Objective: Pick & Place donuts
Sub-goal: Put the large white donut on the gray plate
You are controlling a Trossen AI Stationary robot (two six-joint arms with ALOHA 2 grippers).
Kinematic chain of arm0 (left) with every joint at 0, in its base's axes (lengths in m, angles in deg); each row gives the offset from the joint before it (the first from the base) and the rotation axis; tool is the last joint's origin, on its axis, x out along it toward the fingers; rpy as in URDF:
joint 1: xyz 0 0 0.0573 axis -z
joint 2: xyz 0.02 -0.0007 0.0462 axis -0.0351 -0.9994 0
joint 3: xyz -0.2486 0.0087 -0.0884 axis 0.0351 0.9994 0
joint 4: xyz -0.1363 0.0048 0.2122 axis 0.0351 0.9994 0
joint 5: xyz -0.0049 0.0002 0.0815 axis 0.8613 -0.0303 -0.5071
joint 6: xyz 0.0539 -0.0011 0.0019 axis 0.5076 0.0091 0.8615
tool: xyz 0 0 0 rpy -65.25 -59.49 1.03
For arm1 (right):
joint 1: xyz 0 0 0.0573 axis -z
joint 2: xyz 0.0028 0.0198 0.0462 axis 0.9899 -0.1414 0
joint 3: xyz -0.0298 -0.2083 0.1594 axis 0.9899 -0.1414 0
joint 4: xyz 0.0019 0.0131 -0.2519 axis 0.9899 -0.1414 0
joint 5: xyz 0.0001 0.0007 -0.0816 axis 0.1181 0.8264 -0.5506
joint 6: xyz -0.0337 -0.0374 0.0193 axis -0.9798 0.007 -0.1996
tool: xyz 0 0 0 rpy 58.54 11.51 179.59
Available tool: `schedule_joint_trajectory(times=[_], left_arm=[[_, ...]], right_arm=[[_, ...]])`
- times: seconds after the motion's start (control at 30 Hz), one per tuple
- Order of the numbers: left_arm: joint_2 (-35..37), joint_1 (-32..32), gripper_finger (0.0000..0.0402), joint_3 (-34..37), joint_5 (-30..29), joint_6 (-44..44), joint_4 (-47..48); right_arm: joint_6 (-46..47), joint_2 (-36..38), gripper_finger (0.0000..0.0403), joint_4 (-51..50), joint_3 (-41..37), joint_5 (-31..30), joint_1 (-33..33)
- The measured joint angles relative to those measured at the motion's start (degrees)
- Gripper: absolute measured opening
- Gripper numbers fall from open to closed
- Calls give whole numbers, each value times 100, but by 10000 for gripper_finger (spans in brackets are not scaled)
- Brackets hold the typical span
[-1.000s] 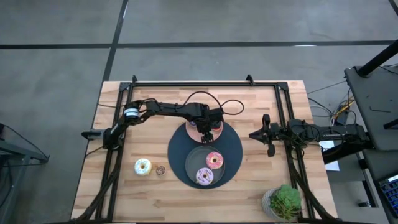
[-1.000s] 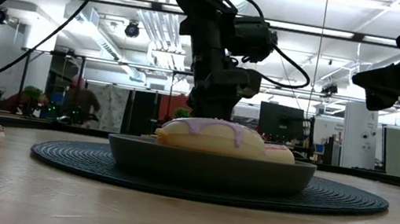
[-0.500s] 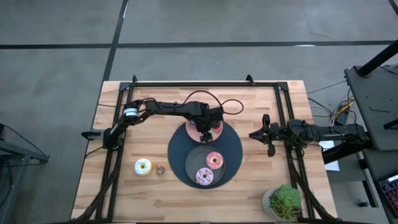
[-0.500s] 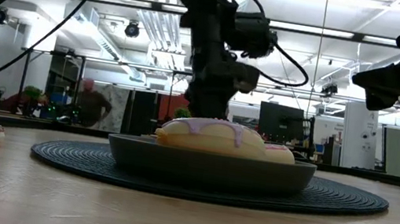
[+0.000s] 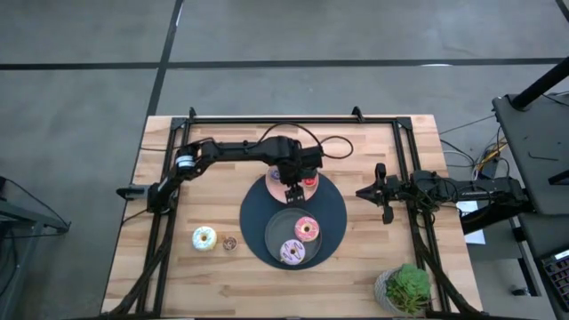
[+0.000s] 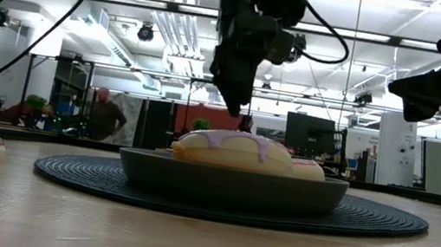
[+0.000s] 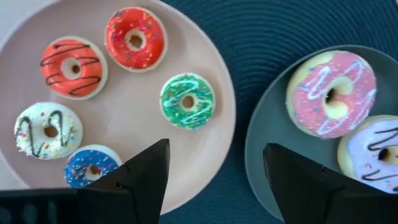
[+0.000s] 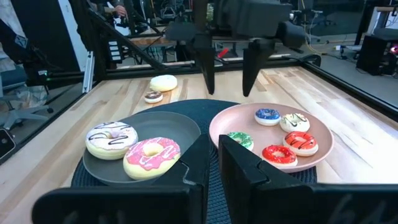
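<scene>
I see the left gripper [image 8: 227, 68] hanging over the round pink plate [image 7: 134, 143], fingers [image 7: 146, 171] apart and empty. Five tiny frosted donuts lie on that plate: red [image 7: 135, 39], orange-red with dark stripes [image 7: 73, 67], green [image 7: 187, 101], white [image 7: 48, 130] and blue [image 7: 93, 169], the last partly hidden by a finger. The pink donut [image 7: 331, 93] and lilac donut [image 7: 375, 148], cut off at the edge, sit in the round dark grey plate [image 7: 267, 140]. A yellow-white donut [image 5: 204, 238] lies on the wooden worktop [image 5: 356, 267]. The right gripper [image 5: 385, 213] waits apart, fingers [image 8: 245, 163] nearly together.

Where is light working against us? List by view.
Low view: ceiling lights behind turn the left gripper and the right gripper into dark silhouettes. Left wrist view: even light on the pink plate, no glare. High view: the table evenly lit.
</scene>
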Motion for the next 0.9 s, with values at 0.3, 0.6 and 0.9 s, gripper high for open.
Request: schedule_joint_trajectory(times=[0.3,0.6,0.9], left_arm=[[323,192,229,370,0,-7,38],[1174,461,229,1542,2,-253,-402],[2300,733,229,3248,0,-681,-1001]], right_arm=[[-2,4,29,0,0,4,-2],[-1,-33,29,7,1,-4,0],[-2,-94,29,-7,2,4,-2]])
